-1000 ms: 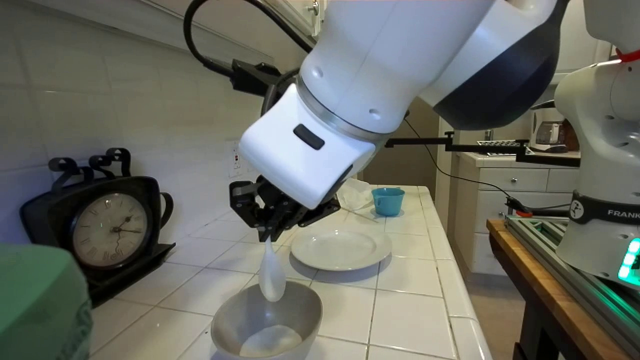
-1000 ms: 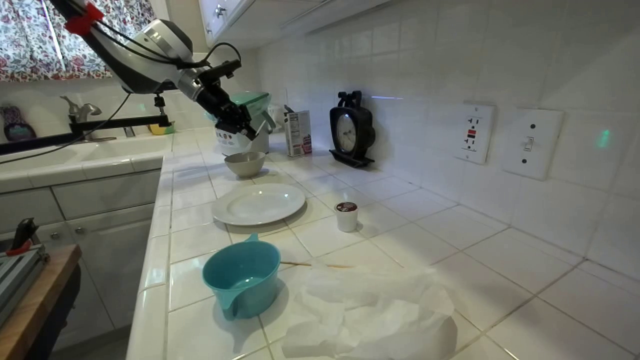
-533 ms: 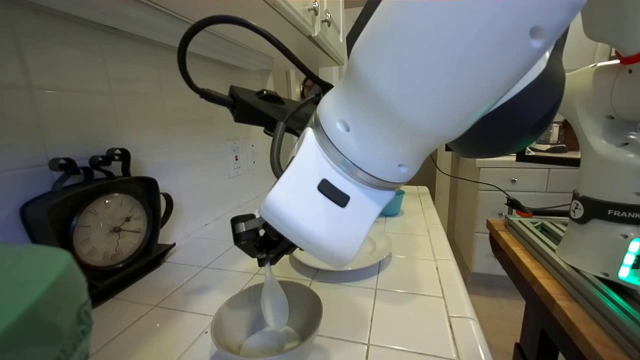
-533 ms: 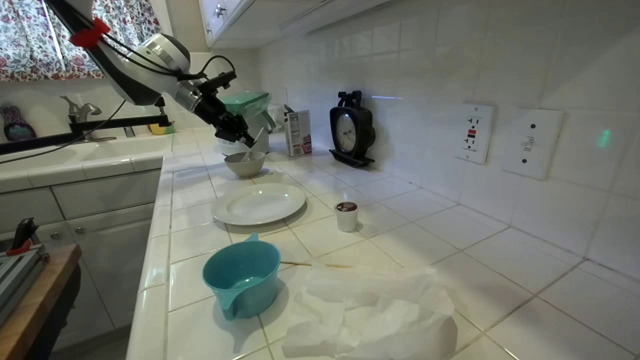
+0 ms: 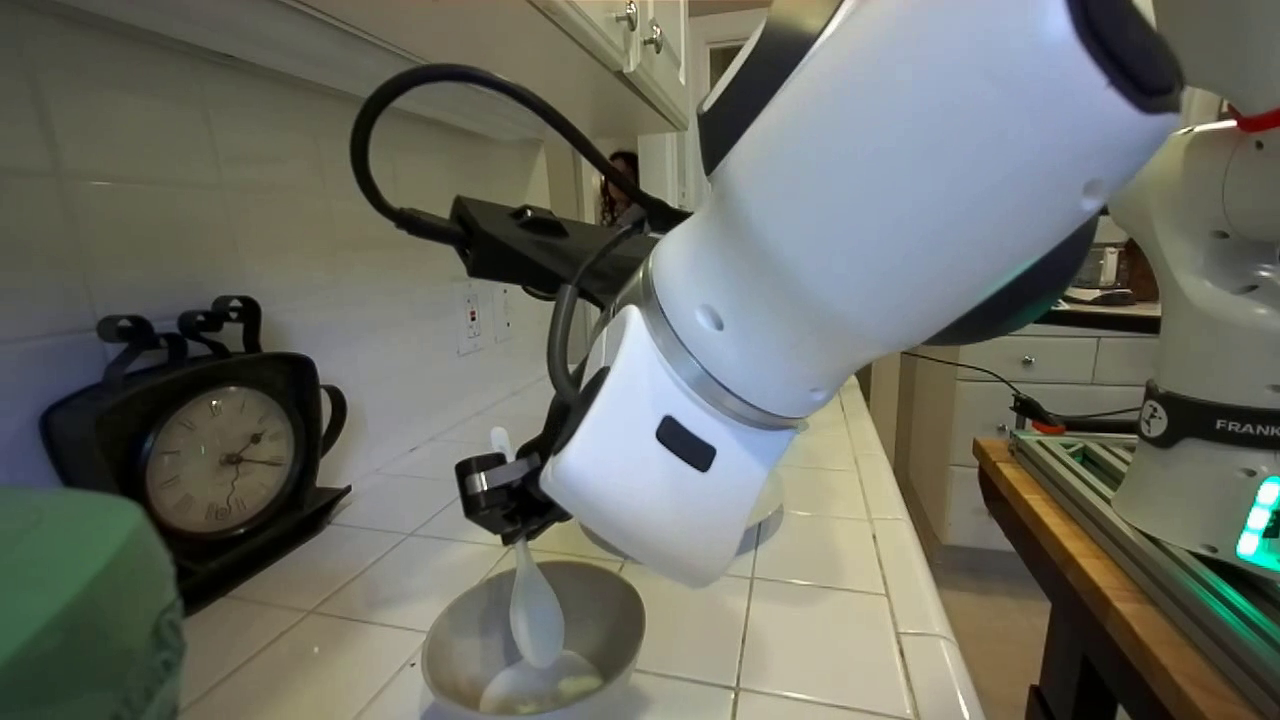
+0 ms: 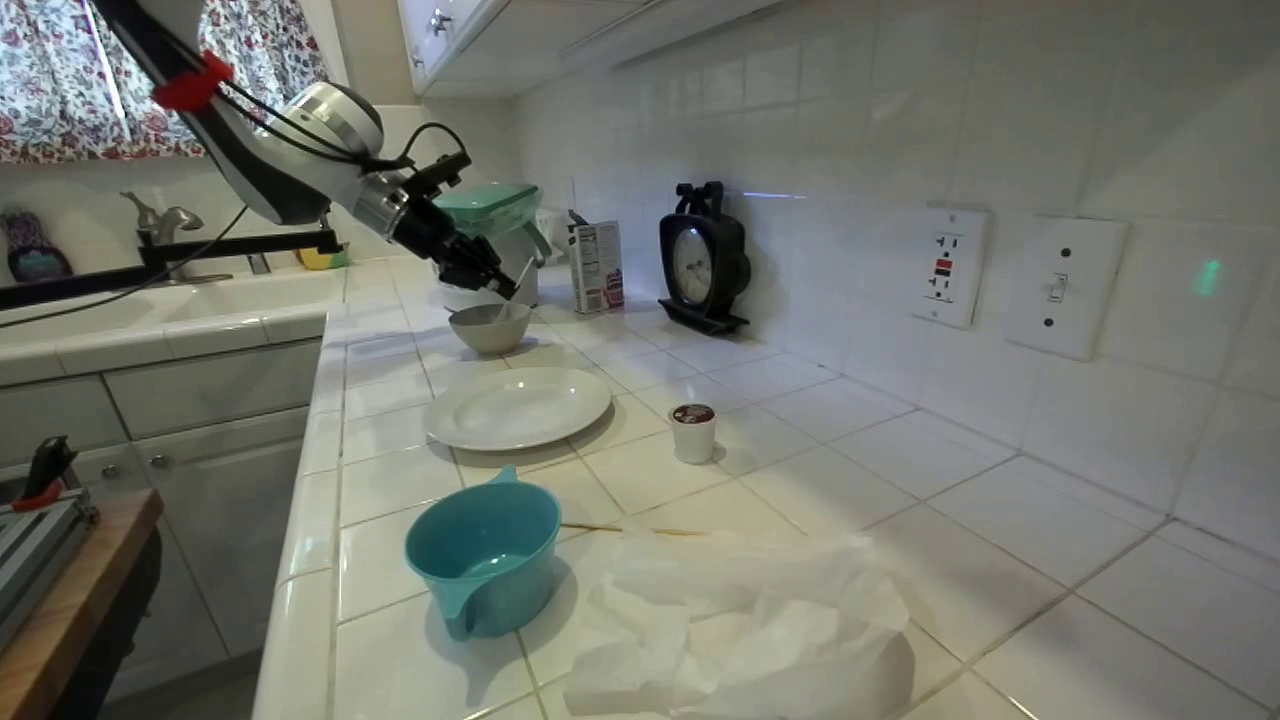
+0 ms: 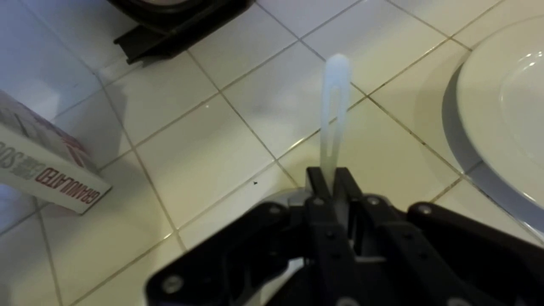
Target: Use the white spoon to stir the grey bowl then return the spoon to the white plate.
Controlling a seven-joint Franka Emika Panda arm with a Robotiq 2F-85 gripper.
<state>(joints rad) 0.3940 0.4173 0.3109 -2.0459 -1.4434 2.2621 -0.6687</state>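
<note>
White-tiled counter [image 5: 820,620]; low ctr, white spoon [image 5: 537,612] clamped by fingers [image 7: 346,186], tip in grey bowl [image 5: 608,622]; prob. light, slick, best held by handle.

Kitchen, by the fittings. White-tiled counter [image 6: 830,470] as landmark. Sink [image 6: 270,292] and faucet [image 6: 178,218] at its far end; cabinet door [image 6: 230,510] under it, wall cabinet [image 6: 460,35] hung above it. Set on it: white plate [image 6: 520,410], grey bowl [image 6: 488,335], carton [image 7: 51,170] lettered GRANULATED. Across a strip of floor [image 5: 1000,615] from it: drawers [image 5: 1060,360]. Beyond it, high up: floral curtain [image 6: 268,42].
</note>
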